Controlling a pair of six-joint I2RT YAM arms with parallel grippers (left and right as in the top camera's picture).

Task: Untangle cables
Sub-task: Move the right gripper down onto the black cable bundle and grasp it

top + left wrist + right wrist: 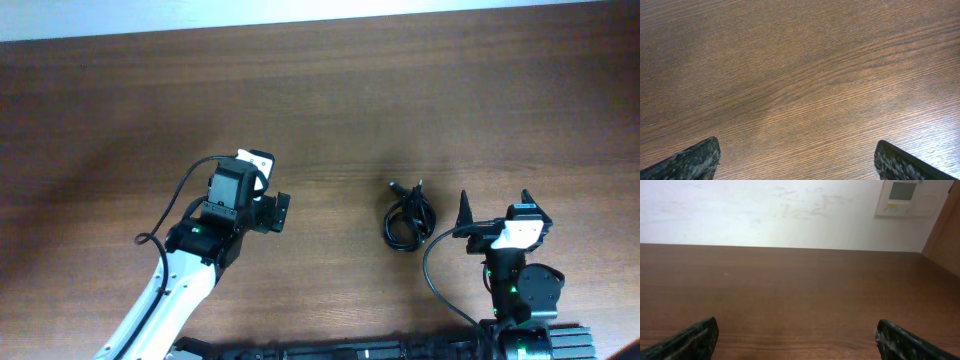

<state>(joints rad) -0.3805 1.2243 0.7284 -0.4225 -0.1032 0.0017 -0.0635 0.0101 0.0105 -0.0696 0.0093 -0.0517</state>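
The brown wood-grain tabletop point(330, 90) is stretching wide and bare ahead of both tools, its far edge running along the top of the overhead view. A broad span of it is lying open to the left of the left tool. From the right wrist view that far edge is meeting a white wall point(765, 210).

A pale wall unit point(905, 197) with a small grey screen is hanging up and to the right of the right tool. Any lettering on it is too small to read.

The left tool point(272, 212) is pointing down at bare wood with its fingers point(695, 160) standing wide apart, gripping and touching nothing. The right tool point(495, 208) is also gaping wide, its fingers point(690, 340) sitting at the bottom corners of its own view and closing on nothing.

The cables point(408, 215) are lying in one small black knotted bundle on the tabletop between the two tools. They are near the right tool's left finger but apart from it, and well apart from the left tool.
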